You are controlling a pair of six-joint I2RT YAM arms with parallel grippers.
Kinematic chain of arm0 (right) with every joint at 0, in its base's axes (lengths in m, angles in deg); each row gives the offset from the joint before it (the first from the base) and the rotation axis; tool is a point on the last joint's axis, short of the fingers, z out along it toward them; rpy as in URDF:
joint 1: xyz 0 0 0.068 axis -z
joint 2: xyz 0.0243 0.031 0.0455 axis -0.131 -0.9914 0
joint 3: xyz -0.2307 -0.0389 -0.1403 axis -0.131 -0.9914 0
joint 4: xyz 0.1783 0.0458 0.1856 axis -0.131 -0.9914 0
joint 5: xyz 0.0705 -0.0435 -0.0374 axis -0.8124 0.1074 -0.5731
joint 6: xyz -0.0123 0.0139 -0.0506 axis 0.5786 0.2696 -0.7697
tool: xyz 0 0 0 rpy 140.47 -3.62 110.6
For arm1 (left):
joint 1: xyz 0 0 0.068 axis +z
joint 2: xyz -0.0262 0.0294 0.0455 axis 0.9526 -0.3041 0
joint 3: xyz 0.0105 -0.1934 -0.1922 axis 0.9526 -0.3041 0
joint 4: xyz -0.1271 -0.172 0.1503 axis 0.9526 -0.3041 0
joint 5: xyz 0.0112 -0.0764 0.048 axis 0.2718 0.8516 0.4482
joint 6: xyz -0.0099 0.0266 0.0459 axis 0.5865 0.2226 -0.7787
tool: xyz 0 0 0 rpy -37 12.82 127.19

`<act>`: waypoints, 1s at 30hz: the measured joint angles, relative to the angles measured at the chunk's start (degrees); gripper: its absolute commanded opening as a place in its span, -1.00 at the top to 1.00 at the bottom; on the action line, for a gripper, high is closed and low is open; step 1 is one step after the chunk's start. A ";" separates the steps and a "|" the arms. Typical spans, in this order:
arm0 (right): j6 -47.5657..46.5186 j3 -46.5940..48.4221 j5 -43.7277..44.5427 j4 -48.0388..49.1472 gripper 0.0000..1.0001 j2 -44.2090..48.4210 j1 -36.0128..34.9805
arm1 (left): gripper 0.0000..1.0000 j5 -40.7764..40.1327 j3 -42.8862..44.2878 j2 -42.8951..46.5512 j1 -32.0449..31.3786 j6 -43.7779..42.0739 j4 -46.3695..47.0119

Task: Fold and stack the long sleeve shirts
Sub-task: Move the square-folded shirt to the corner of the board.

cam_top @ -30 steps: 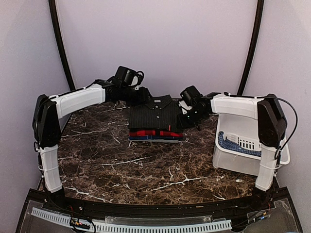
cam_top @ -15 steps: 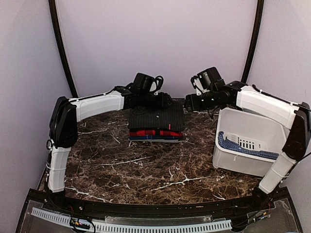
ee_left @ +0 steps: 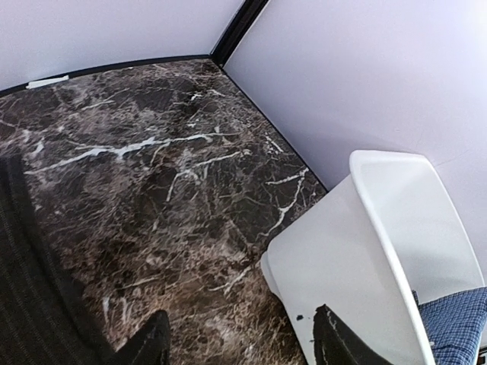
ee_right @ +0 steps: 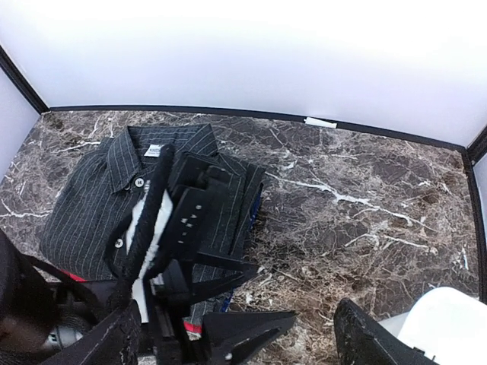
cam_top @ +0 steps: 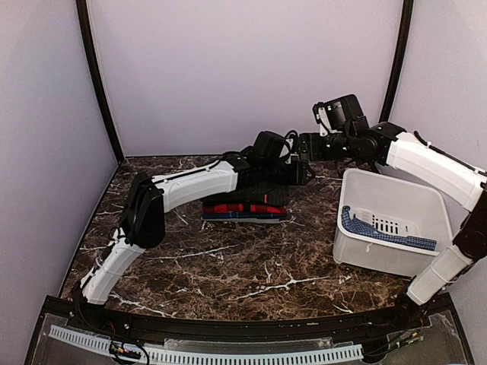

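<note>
Dark marble worktop (cam_top: 228, 266) fills the lower half of the overhead view.
Left arm (cam_top: 190, 181) runs from lower left to centre and lies across the back of the stack (cam_top: 243, 204).
Right arm (cam_top: 437, 163) climbs the right edge and bends left toward top centre, raised off the worktop.
White bin (cam_top: 380, 255) sits right of centre, near the stack but apart from it. A blue checked cloth (cam_top: 380, 230) lies inside.
The stack is at centre frame. Charcoal pinstripe shirt (ee_right: 91, 198) is on top, folded, buttons up, collar toward the upper left of the right wrist view. Red plaid shirt (cam_top: 242, 207) is directly under it with only the front edge showing. A thin blue layer (cam_top: 243, 216) is under that.
Left hand (ee_left: 240, 346) is at the bottom edge of its own view, fingers apart, nothing between them. Bare worktop shows through the gap, with the shirt edge lower left and the bin right. Can't tell if it touches the shirt.
Right hand (cam_top: 303, 144) is at top centre, fingers spread wide and gripping nothing.
</note>
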 measured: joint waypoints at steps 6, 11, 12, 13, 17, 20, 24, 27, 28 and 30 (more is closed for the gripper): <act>0.46 -0.68 0.83 -0.68 -0.73 1.73 0.04 | -0.33 0.04 8.13 -8.76 -0.87 1.14 4.55; 1.14 -1.90 0.79 -0.79 -0.74 3.98 0.04 | -0.36 0.02 8.20 -13.16 -0.79 2.95 8.72; 1.27 -1.97 0.76 -0.81 -0.74 4.13 0.04 | -0.36 -0.11 8.20 -13.81 -0.74 3.50 9.44; 1.33 -1.97 0.74 -0.83 -0.74 4.15 0.04 | -0.36 -0.52 8.20 -14.25 -0.70 3.98 10.08; 1.64 -2.16 0.39 -1.09 -0.76 4.15 0.04 | -0.36 -3.67 8.20 -14.82 -0.68 6.27 10.88; 1.92 -2.19 -0.13 -1.49 -0.77 4.15 0.04 | -0.36 -6.99 8.26 -14.82 -0.66 7.41 10.49; 2.19 -2.32 -0.63 -1.70 -0.78 4.13 0.04 | -0.36 -10.01 8.26 -14.82 -0.50 8.50 7.87; 2.36 -2.36 -1.03 -1.90 -0.78 4.07 0.04 | -0.36 -10.93 8.24 -14.82 -0.07 9.01 5.64; 2.36 -2.36 -1.18 -1.90 -0.78 4.02 0.04 | -0.36 -11.06 8.00 -14.78 0.00 9.09 5.27; 2.38 -2.36 -1.55 -1.90 -0.78 3.82 0.04 | -0.36 -11.10 6.16 -13.99 0.57 9.27 4.74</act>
